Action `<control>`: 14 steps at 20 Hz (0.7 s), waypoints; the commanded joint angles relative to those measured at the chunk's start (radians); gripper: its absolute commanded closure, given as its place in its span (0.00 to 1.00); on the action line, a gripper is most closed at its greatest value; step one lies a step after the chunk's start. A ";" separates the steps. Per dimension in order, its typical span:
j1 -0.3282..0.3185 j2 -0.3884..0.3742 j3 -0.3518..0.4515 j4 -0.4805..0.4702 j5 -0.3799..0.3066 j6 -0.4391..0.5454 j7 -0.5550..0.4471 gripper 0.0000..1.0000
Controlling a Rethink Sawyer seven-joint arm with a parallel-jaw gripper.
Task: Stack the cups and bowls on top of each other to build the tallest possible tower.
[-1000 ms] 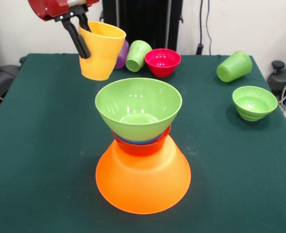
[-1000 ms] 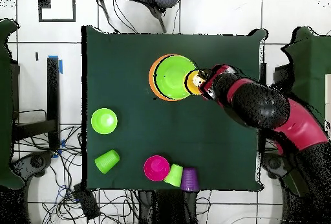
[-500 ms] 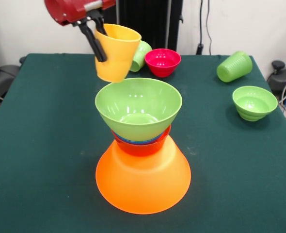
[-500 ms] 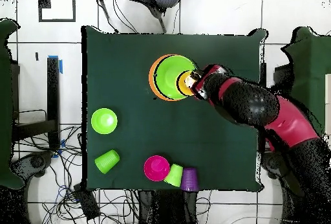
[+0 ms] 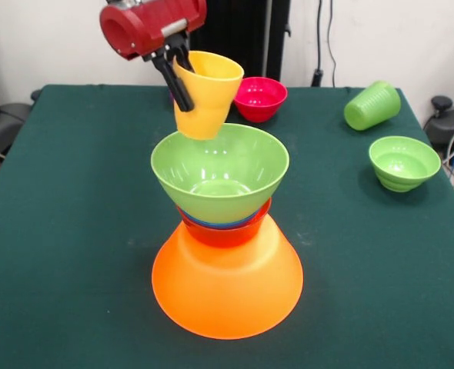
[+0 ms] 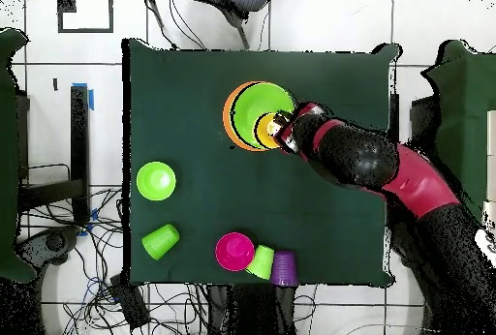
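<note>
Yellow cup [image 5: 206, 95] gripped at its rim by the hand [image 5: 178, 71], tilted, with the large green bowl [image 5: 220, 172] just below.

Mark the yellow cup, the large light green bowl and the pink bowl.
yellow cup [image 5: 205, 104], front view, outer wall.
large light green bowl [image 5: 219, 196], front view, outer wall below the rim.
pink bowl [image 6: 234, 252], overhead view, inside bottom.
</note>
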 commanded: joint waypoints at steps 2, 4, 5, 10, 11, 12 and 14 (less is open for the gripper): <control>0.075 0.065 -0.135 0.014 -0.068 -0.041 0.202 1.00; 0.074 0.066 -0.135 0.015 -0.067 -0.048 0.192 1.00; 0.077 0.066 -0.139 0.015 -0.069 -0.052 0.189 1.00; 0.079 0.083 -0.140 0.029 -0.072 -0.121 0.196 1.00; 0.074 0.091 -0.135 0.034 -0.070 -0.133 0.197 1.00; 0.065 0.099 -0.126 0.040 -0.067 -0.144 0.195 1.00; 0.044 0.114 -0.103 0.055 -0.061 -0.172 0.193 1.00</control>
